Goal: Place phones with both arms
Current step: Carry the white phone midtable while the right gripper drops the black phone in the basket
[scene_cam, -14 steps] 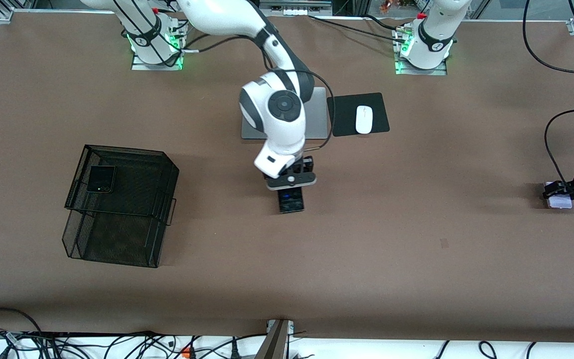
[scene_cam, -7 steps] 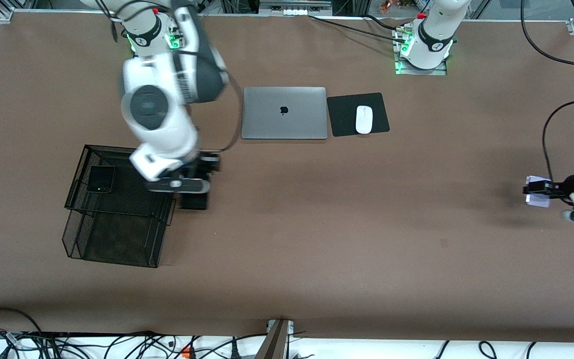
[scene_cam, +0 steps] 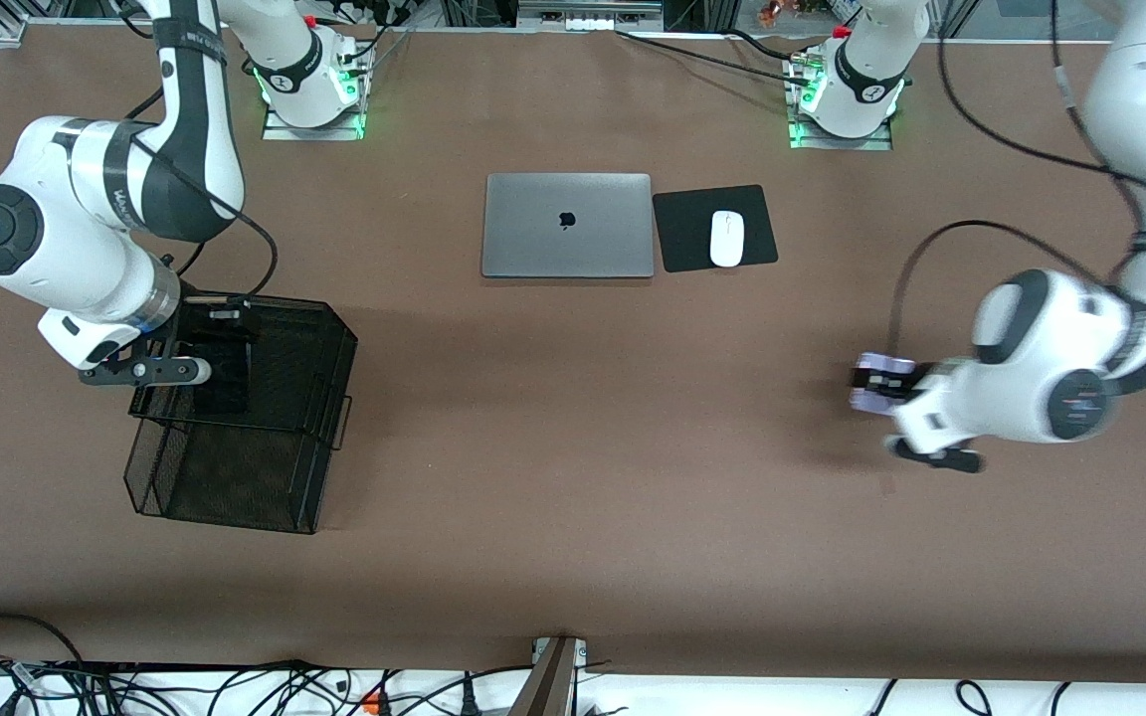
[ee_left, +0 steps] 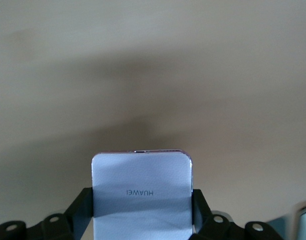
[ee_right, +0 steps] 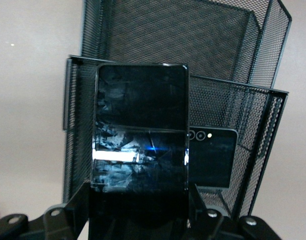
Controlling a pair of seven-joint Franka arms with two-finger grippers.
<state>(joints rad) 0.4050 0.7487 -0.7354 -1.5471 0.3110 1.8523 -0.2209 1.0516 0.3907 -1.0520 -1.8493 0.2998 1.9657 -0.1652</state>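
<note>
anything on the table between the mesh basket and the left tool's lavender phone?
Nothing: the front view shows bare brown tabletop from the black wire-mesh basket to the pale lavender phone.

Place: a robotics lab, set up as a mock office desk
Arms: two white robot arms point(scene_cam: 86, 229) point(scene_cam: 1060, 368) bolted to plates point(scene_cam: 312, 124) at the table's edge, green lights at their bases
Table: one wide brown surface point(scene_cam: 573, 497) framed by aluminium rails
Cables: a tangle of black wires point(scene_cam: 235, 686) on the floor below the table's edge
Desk props: closed grey laptop point(scene_cam: 567, 225), with a white mouse point(scene_cam: 726, 239) on a black pad point(scene_cam: 715, 227) just beside the laptop
</note>
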